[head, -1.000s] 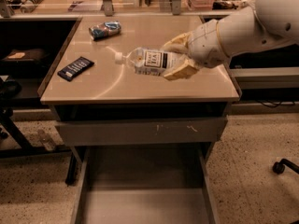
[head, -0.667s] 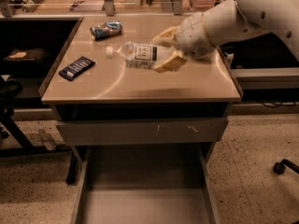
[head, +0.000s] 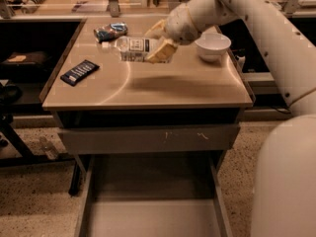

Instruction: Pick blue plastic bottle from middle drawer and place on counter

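Standing open nearest, the middle drawer [head: 148, 221] lies bare. Beyond it, over the far half of the tabletop [head: 163, 90], the gripper [head: 157, 42] is clamped around the blue plastic bottle [head: 133, 47]. The bottle is held sideways, cap toward the far-left corner. Judging by its shadow, it hangs just above the surface, ready to lower between the snack bag [head: 111, 31] and the white bowl [head: 212, 46].

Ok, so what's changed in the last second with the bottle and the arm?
The claw, shut on the bottle, has carried it across the counter toward the back, closer to the snack bag. The arm swung with it, uncovering a white bowl. The grip is unchanged, with the bottle not yet let go. The snack bag, the dark packet and the open drawer stayed put.
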